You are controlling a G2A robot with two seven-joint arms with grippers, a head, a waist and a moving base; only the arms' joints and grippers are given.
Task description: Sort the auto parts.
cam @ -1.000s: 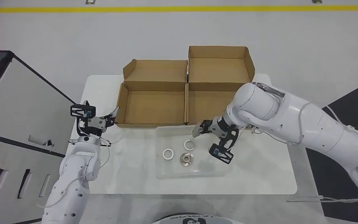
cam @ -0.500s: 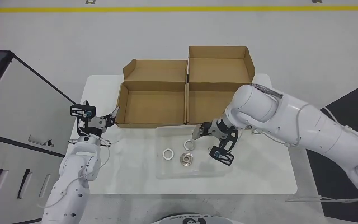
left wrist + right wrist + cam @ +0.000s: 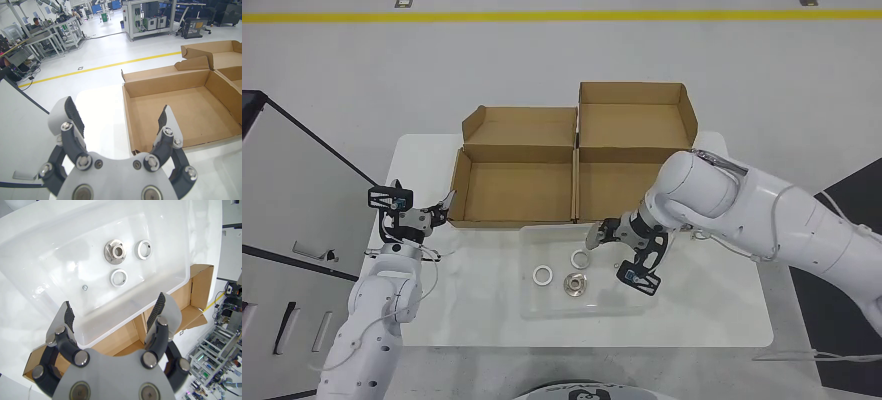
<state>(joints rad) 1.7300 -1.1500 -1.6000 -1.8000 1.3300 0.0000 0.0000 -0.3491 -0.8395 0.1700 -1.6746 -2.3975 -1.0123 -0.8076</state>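
- Metal hub (image 3: 115, 251), two rings (image 3: 118, 277) and screw (image 3: 84, 287) lie in clear tray (image 3: 175, 262), just ahead of right gripper's (image 3: 115, 302) spread, empty jaws.
- Likely pre-pick; next: descend, centre one of the rings between jaws.
- Left gripper (image 3: 117, 106) released, empty.

A pale, glossy floor (image 3: 105, 47) is crossed by a yellow line (image 3: 132, 61); workbenches (image 3: 47, 37) and equipment racks (image 3: 149, 17) are ranged beyond it.

This is a robotics lab or factory-style workshop: a glossy white floor (image 3: 105, 47) crossed by a yellow painted line (image 3: 105, 66), grey metal-frame racks of electrical gear (image 3: 149, 19) and grey metal workbenches (image 3: 65, 36) trailing cables. A grey jointed robot arm (image 3: 52, 4) stands behind them.
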